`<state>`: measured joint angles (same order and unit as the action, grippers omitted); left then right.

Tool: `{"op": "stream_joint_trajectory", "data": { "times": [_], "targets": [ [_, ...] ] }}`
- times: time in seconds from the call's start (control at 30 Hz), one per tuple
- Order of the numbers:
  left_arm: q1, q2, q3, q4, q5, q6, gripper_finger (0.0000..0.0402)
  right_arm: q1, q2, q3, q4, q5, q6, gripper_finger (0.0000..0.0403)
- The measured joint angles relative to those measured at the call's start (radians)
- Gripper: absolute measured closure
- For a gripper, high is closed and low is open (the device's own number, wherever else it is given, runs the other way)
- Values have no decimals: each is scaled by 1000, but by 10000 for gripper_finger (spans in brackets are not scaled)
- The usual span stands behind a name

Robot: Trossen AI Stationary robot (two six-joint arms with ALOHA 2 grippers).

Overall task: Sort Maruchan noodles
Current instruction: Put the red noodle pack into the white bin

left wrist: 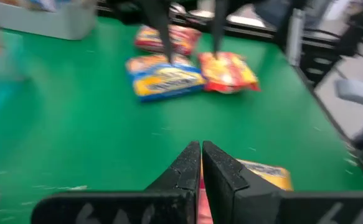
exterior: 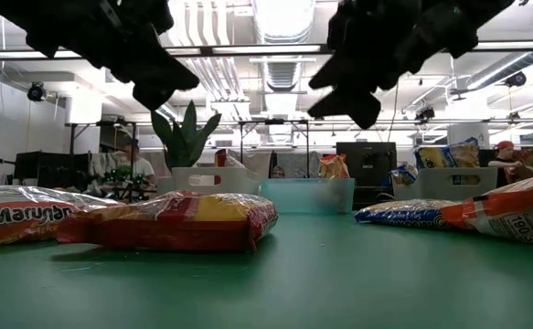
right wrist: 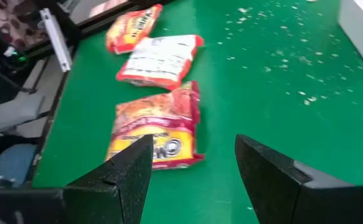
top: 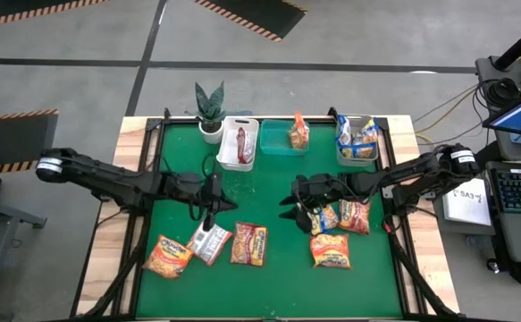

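The green table mat (top: 269,174) covers the middle of the wooden table top, and 6 Maruchan packets lie flat along its near half: 3 on the left, an orange packet (top: 168,256), a packet lying white-back-up (top: 210,242) and a red-brown packet (top: 248,244), then 3 on the right, a blue-marked packet (top: 323,217), a red packet (top: 355,216) and an orange packet nearer the front edge (top: 331,250). The left gripper (top: 210,220) hangs well above the mat beyond the white-backed packet, fingers pressed together and holding nothing. The right gripper (right wrist: 193,168) hovers over the mat beside the blue-marked packet, fingers half open and empty. Along the far edge stand a white bin (top: 226,143) with 1 red packet inside, a teal bin (top: 273,143) with an orange one, a grey bin (top: 357,156) with blue-marked ones, and a potted plant (top: 210,109). Beyond the table, the low view shows ceiling lights, monitors and seated people.
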<state>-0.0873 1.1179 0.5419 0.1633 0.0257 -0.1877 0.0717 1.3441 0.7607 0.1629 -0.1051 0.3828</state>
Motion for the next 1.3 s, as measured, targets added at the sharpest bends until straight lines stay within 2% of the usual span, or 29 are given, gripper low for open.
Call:
{"op": "stream_joint_trajectory", "data": {
  "times": [0.17, 0.37, 0.47, 0.63, 0.83, 0.97, 1.03, 1.17, 1.2, 1.3],
  "targets": [
    [-86, 78, 1, 32, 1, -22, 402, 49, 0, 22, 6, 0, 1, 208],
    [-133, 223, 1, 78, 1, -40, 402, 71, 0, 23, 5, 1, 0, 238],
    [-139, 315, 1, 138, 1, -38, 402, 72, 0, 23, 5, 4, -14, 247],
    [-138, 431, 11, 149, -36, -21, 402, 72, 0, 23, 4, 29, -38, 248],
    [-137, 543, 59, 161, -39, -8, 402, 72, 0, 23, 4, 83, -83, 248],
    [-126, 573, 75, 173, -45, 3, 402, 72, 0, 23, 4, 93, -98, 248],
    [-118, 572, 75, 178, -104, 3, 402, 72, 0, 23, 4, 107, -106, 248],
    [-114, 564, 77, 184, -446, -18, 402, 72, 0, 23, 3, 132, -103, 248],
    [-113, 558, 80, 186, -491, -11, 402, 72, 0, 23, 4, 161, -80, 248],
    [-114, 525, 81, 186, -471, 63, 402, 58, 0, 23, -6, 210, 26, 252]
  ]
}}
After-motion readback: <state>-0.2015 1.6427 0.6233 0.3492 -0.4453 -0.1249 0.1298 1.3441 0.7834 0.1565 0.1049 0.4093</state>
